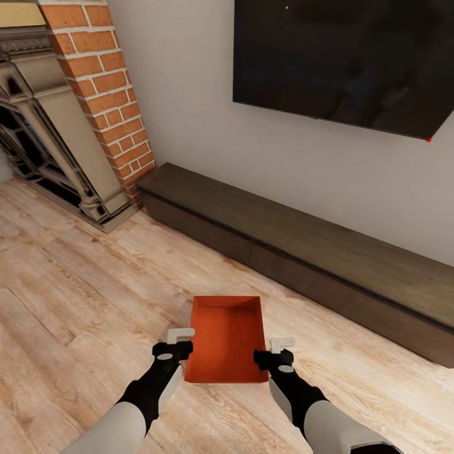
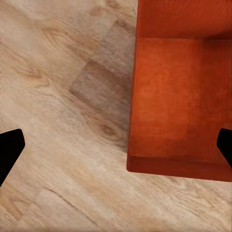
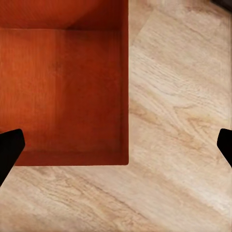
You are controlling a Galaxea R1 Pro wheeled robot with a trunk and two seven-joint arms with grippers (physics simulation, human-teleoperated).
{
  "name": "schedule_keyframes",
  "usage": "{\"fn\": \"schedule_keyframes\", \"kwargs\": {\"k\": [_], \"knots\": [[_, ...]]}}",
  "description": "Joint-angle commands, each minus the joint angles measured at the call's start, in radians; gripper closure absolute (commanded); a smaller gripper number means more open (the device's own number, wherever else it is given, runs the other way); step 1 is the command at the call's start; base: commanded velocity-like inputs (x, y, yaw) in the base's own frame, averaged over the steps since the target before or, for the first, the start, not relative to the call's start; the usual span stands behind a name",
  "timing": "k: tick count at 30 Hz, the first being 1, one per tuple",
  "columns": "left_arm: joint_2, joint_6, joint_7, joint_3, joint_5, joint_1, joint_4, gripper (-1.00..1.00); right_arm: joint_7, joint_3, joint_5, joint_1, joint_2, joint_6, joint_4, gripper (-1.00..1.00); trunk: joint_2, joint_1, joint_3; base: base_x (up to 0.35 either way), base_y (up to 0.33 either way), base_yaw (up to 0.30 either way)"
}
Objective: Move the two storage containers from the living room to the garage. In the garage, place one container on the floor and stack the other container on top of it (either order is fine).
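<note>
A: Head view. One orange-red bin (image 1: 226, 340) sits lidless and upright on the light wood plank floor (image 1: 75, 296), at 6 o'clock of the picture, between the two arms.

B: And the hands?

A: The left hand (image 1: 181, 332) stands at the bin's 9 o'clock, just beside its near left corner; the right hand (image 1: 282, 342) stands at its 3 o'clock, just beside the right wall. Each hand straddles the bin's side wall, fingers spread wide, gripping nothing.

B: What confirms the released state?

A: Left wrist view: the two dark fingertips (image 2: 9, 150) lie far apart, one over bare floor (image 2: 58, 96), the other over the bin (image 2: 179, 106). Right wrist view: the same, with one fingertip (image 3: 9, 147) over the bin's floor (image 3: 63, 87) and the other over the planks (image 3: 183, 111). Whether either finger touches the wall cannot be told.

B: Surroundings?

A: At 1 o'clock of the bin, a low dark TV bench (image 1: 315, 252) runs along the white wall (image 1: 189, 113); above it hangs a dark screen (image 1: 347, 57). At 10 o'clock, a brick column (image 1: 107, 94) and an ornate fireplace surround (image 1: 44, 126).
</note>
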Motion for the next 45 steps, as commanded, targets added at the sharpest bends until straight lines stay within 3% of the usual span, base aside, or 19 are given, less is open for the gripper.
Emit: {"fn": "schedule_keyframes", "kwargs": {"k": [1,6,25,28,32,34,45], "knots": [[0.0,0.007,0.008,-0.007,0.003,0.0,-0.003,-1.0,-0.006,0.006,0.001,-0.001,0.0,-0.001,0.001,-1.0,0.0,0.0,-0.001,0.0,0.0,0.0],[-0.001,0.007,0.01,-0.007,0.005,0.0,-0.007,-1.0,-0.006,0.004,0.001,-0.001,-0.001,-0.001,-0.001,-1.0,0.0,0.0,-0.001,0.0,0.0,0.0],[-0.002,0.021,-0.003,-0.008,0.005,0.0,-0.009,-1.0,0.0,0.005,0.003,-0.001,-0.003,-0.015,-0.002,-1.0,-0.133,0.073,-0.06,0.0,0.0,0.0],[-0.003,0.022,-0.002,-0.008,0.006,0.0,-0.006,-1.0,0.0,0.004,0.004,-0.001,-0.009,-0.013,-0.004,-1.0,-0.154,0.084,-0.07,0.0,0.0,0.0],[-0.003,0.023,-0.002,-0.008,0.007,0.0,0.004,-1.0,0.003,0.004,0.001,-0.001,-0.058,-0.005,-0.026,-1.0,-0.182,0.1,-0.082,0.0,0.0,0.0],[-0.003,0.023,-0.002,-0.007,0.008,0.0,0.005,-1.0,0.006,0.004,0.0,-0.001,-0.069,-0.003,-0.031,-1.0,-0.196,0.107,-0.088,0.0,0.0,0.0],[-0.016,0.012,-0.002,-0.007,0.005,0.0,0.002,-1.0,0.009,0.003,0.0,-0.001,-0.072,-0.002,-0.035,-1.0,-0.273,0.15,-0.123,0.0,0.0,0.0]]}}
